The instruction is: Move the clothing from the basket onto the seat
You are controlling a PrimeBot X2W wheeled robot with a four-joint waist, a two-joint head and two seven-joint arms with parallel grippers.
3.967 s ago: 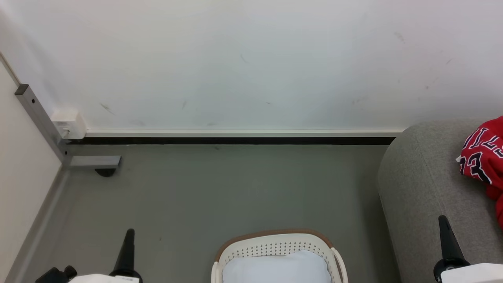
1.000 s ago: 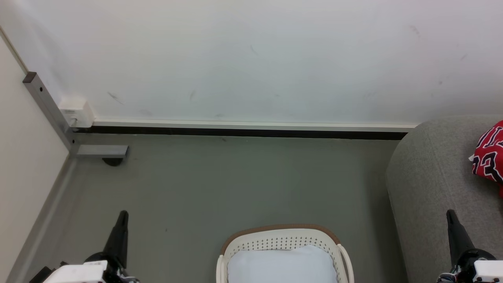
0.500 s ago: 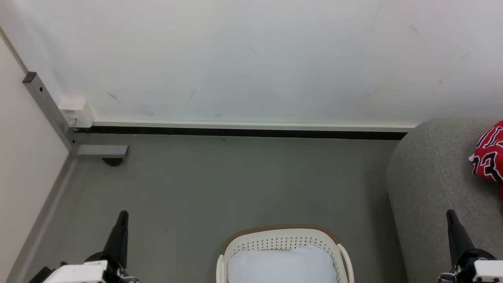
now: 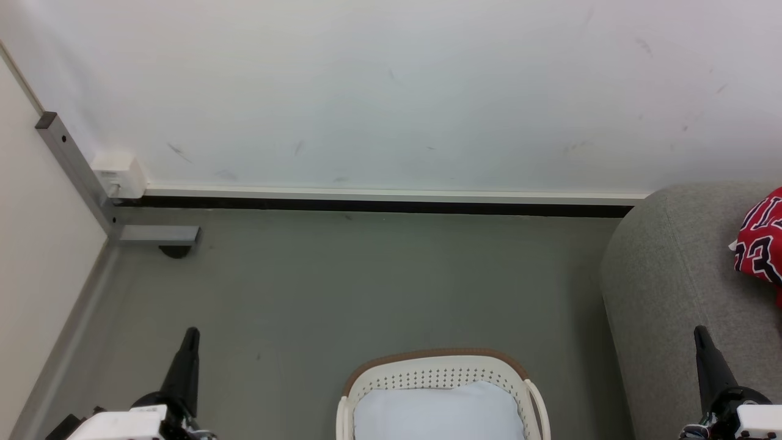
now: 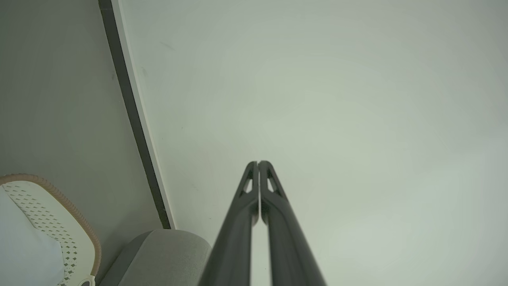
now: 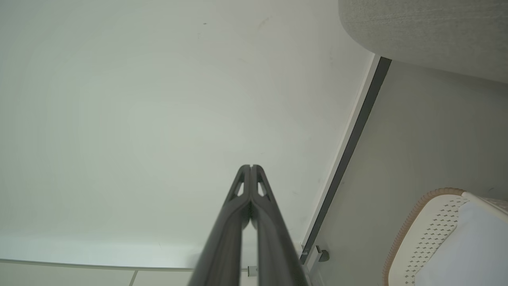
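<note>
Left tool (image 4: 191,335): fingers pressed together, empty, near left | right tool (image 4: 701,333): closed tight too, empty, near right | red "23" jersey (image 4: 760,244): lying on grey seat (image 4: 666,275), far right | basket (image 4: 437,368): near centre on floor, white pad (image 4: 437,414) inside

The left gripper (image 4: 190,335) rises at the lower left of the head view. Its two long dark fingers (image 5: 238,226) are pressed together at the tips (nothing between them) and lean slightly right. The right gripper (image 4: 701,333) stands at the lower right, likewise closed and empty, its fingers (image 6: 272,230) meeting at the tips and leaning slightly left. The pale left wrist casing (image 4: 119,423) and pale right wrist casing (image 4: 757,421) sit at the bottom edge.
</note>
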